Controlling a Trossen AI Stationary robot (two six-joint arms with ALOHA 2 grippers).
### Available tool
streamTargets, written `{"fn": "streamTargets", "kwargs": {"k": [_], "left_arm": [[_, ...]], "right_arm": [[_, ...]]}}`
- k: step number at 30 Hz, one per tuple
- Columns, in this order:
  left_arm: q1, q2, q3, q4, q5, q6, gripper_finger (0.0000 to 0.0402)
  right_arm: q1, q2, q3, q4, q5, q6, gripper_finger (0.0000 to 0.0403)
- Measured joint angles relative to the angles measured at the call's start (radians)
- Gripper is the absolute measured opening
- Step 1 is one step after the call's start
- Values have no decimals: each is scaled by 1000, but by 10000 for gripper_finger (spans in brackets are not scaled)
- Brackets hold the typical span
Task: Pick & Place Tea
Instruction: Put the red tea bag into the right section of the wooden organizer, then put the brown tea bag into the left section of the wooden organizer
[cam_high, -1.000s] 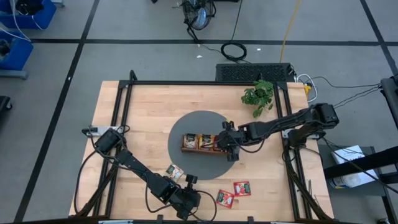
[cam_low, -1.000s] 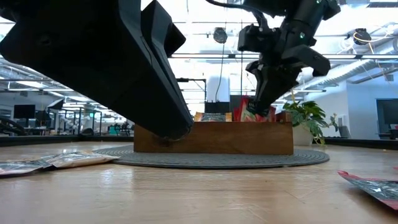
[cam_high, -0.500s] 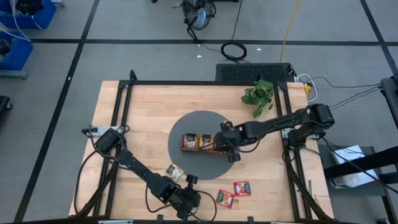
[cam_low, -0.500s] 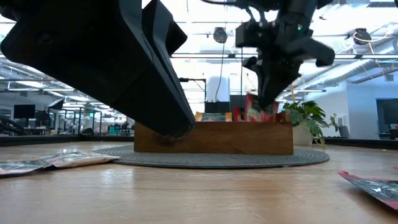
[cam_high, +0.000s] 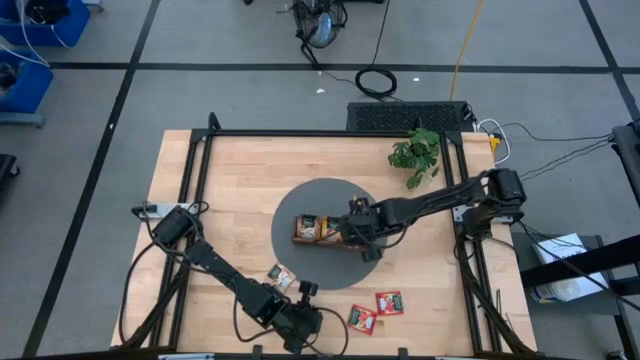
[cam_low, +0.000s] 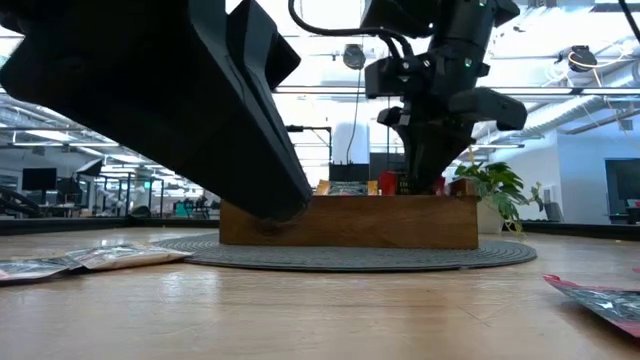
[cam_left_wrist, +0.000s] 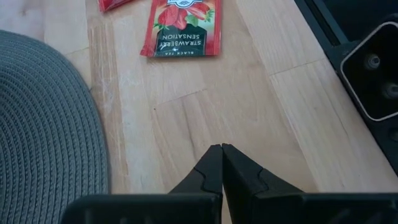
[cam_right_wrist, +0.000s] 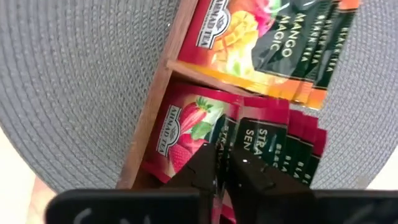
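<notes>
A brown wooden tray (cam_high: 299, 231) stands on a round grey mat (cam_high: 300, 200) mid-table. Orange mango tea sachets (cam_right_wrist: 273, 43) and red strawberry ones (cam_right_wrist: 186, 127) stand on edge in its compartments. My right gripper (cam_right_wrist: 222, 163) reaches down into the tray's red compartment (cam_low: 420, 185), shut on a red sachet. Two more red sachets (cam_high: 362, 319) (cam_high: 389, 302) and a tan-and-green one (cam_high: 283, 277) lie flat on the wood nearer the front edge. My left gripper (cam_left_wrist: 222, 149) hangs shut just over the bare table at the front edge (cam_high: 300, 335). My right gripper pinches a red sachet by its upper edge (cam_right_wrist: 231, 124) between its two fingertips, which stand only a thin slit apart. The fingers come steeply from above, slanting from the table's right. The sachet stands on edge in the tray among the other red ones; my fingers hide the spot.
A small potted plant (cam_high: 415, 155) stands at the far right of the table. A black frame (cam_high: 300, 133) runs round the table's edges. In the low view my left arm (cam_low: 200, 100) fills the near left. Open wood lies between the mat and the loose red sachets.
My right gripper has moved toward the table's left edge and down, tipping steeper. The red sachet it held above the tray's rim has sunk into the compartment, so only a little of it shows over the wall.
</notes>
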Motion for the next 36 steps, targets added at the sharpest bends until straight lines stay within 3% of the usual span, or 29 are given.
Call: {"fn": "streamTargets", "kwargs": {"k": [13,19,26,30,33,36], "left_arm": [[-7,0,0,-2,0,-1,10],[-9,0,0,-37,1,-9,10],[-55,-32,0,-121,-21,-145,10],[-128,-111,2,-176,-139,-240,10],[-215,-162,1,-323,-280,-386,10],[-316,-177,2,-457,-456,-564,10]], "right_arm": [[0,-29,0,-15,-2,82,114],[0,-65,0,-22,1,111,126],[12,-201,0,-11,-3,175,128],[61,-266,-30,121,-92,186,128],[125,-282,-100,360,-184,157,128],[199,-265,-204,646,-189,77,125]]}}
